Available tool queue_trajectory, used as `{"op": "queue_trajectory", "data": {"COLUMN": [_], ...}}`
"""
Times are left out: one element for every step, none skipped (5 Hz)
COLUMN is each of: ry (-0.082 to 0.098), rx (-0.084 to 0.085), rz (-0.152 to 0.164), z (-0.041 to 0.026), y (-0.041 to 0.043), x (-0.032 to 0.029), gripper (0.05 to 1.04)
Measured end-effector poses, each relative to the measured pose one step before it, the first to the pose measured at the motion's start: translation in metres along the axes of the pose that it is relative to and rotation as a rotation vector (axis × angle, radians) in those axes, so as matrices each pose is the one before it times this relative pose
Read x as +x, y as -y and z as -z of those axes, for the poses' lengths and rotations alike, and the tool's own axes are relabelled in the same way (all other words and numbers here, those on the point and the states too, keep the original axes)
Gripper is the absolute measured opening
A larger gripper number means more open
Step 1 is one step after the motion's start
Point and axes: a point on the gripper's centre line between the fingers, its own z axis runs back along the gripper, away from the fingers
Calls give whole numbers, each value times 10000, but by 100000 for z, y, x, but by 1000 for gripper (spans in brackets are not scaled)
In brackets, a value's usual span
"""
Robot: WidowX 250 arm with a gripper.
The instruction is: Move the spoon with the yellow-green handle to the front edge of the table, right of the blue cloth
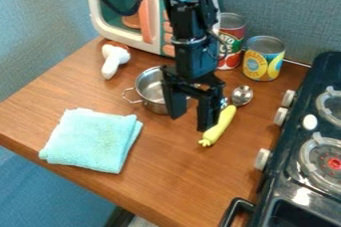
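Note:
The black gripper (pixel 189 120) hangs over the middle of the wooden counter, its two fingers apart and nothing seen between them. Behind its left finger stands a small silver pot (pixel 150 90), partly hidden by the arm. Close to the right finger lies a spoon with a yellow-green handle (pixel 220 125) and a metal bowl (pixel 242 94) pointing to the back right; the gripper covers part of it. I cannot tell whether the finger touches the handle. A folded turquoise cloth (pixel 93 139) lies at the front left.
A white toy mushroom (pixel 114 60) with a brownish cap lies at the back left, before a toy microwave (pixel 120 36). Two cans, one red (pixel 230 47) and one yellow and blue (pixel 263 61), stand at the back. A black stove (pixel 309 146) with knobs borders the right side.

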Motion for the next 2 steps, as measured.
{"op": "queue_trajectory", "data": {"ry": [-207, -303], "rx": [227, 397], "rz": [-199, 115], "z": [603, 1086], "y": [-44, 1003], "x": [1116, 863], "gripper": [1001, 1001]}}
